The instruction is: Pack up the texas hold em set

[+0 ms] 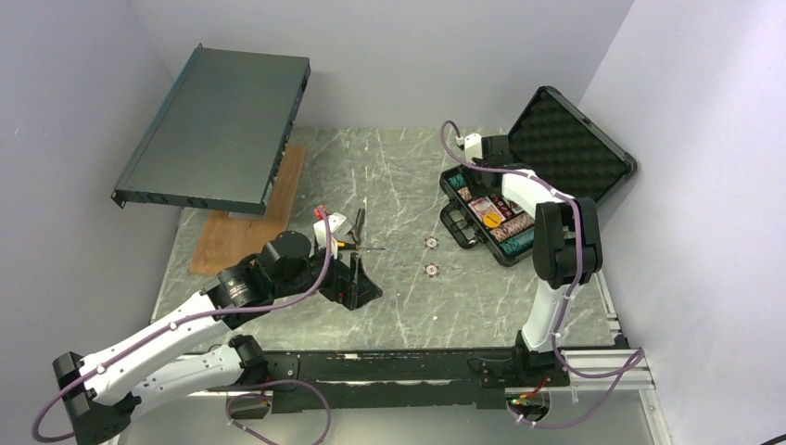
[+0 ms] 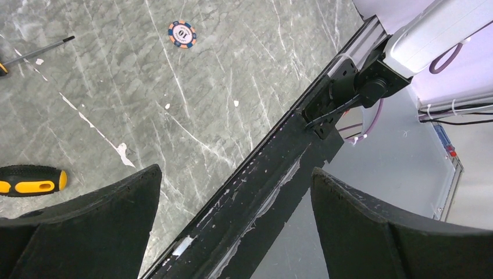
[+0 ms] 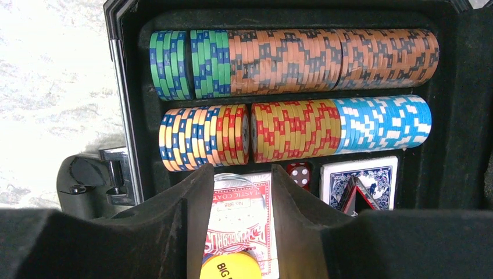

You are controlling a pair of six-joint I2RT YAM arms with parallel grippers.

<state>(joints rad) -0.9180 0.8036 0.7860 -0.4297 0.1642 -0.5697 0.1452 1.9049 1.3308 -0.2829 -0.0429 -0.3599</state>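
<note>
The black case lies open at the back right, foam lid up. Its tray holds rows of striped chips, a red card deck, a blue card deck and a red die. My right gripper hovers over the red deck, jaws a narrow gap apart. On the red deck lie a clear round button and a yellow button. Two loose chips lie on the table's middle. My left gripper is open and empty; one chip shows in its view.
A dark-grey metal rack unit leans at the back left over a wooden board. Yellow-and-black-handled screwdrivers lie beside the left gripper; one handle shows in the left wrist view. A black rail runs along the near edge.
</note>
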